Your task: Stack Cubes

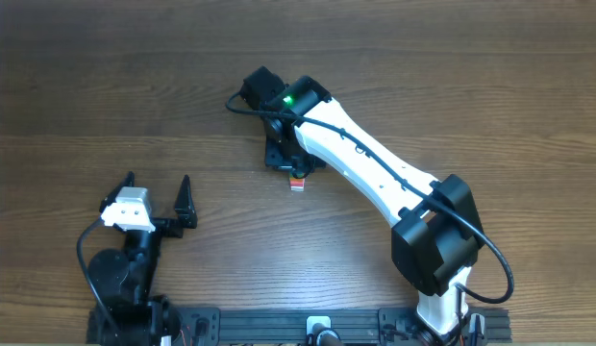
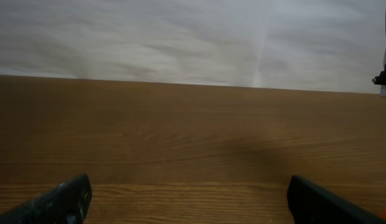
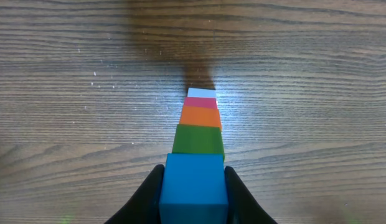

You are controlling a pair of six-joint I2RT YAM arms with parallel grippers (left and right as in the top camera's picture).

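Observation:
In the right wrist view a column of cubes stands on the wooden table, seen from above: a white cube (image 3: 202, 93) lowest, then pink (image 3: 201, 102), orange (image 3: 200, 116) and green (image 3: 198, 140). A blue cube (image 3: 193, 194) sits topmost, and my right gripper (image 3: 194, 177) is shut on it, one dark finger against each side. From overhead, the right gripper (image 1: 288, 154) hangs over the table's middle, with the stack (image 1: 297, 183) peeking out just below it. My left gripper (image 1: 159, 197) stands open near its base at the left, with nothing between its fingers (image 2: 68, 198).
The wooden table (image 1: 490, 86) spreads bare around the stack on all sides. The white right arm (image 1: 375, 173) runs diagonally from the bottom right to the centre. A pale wall (image 2: 180, 37) stands behind the table's far edge.

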